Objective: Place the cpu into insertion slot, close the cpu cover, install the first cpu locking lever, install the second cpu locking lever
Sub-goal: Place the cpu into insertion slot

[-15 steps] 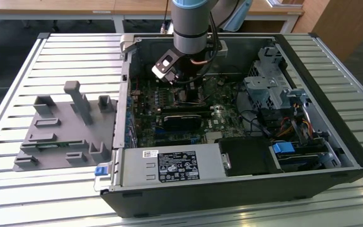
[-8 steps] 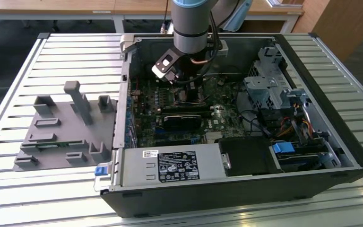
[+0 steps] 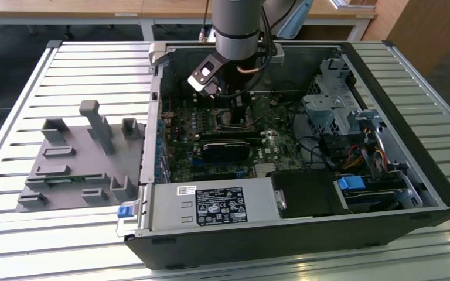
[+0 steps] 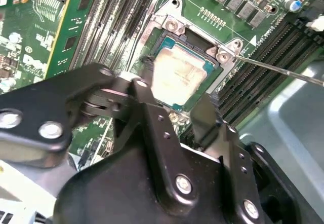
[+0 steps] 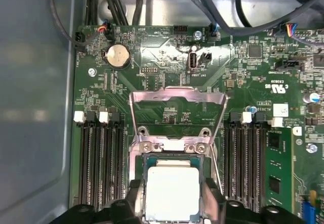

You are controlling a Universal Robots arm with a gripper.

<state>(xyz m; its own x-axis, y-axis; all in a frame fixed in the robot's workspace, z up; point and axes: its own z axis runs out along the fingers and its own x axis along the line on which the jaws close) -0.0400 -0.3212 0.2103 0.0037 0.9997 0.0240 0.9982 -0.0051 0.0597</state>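
Silvery-beige square cpu (image 5: 169, 193) sits in black-rimmed insertion slot (image 4: 188, 40); black fingers (image 5: 211, 201) apart, flanking it; silvery cpu cover (image 5: 177, 95) raised.

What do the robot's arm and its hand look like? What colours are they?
The arm is a thick round tube, silvery grey with a darker band. Near its end sits a small black-and-silver box, and a thin light-brown cable loops beside it. The hand is made of black metal bars joined by shiny silver screws.
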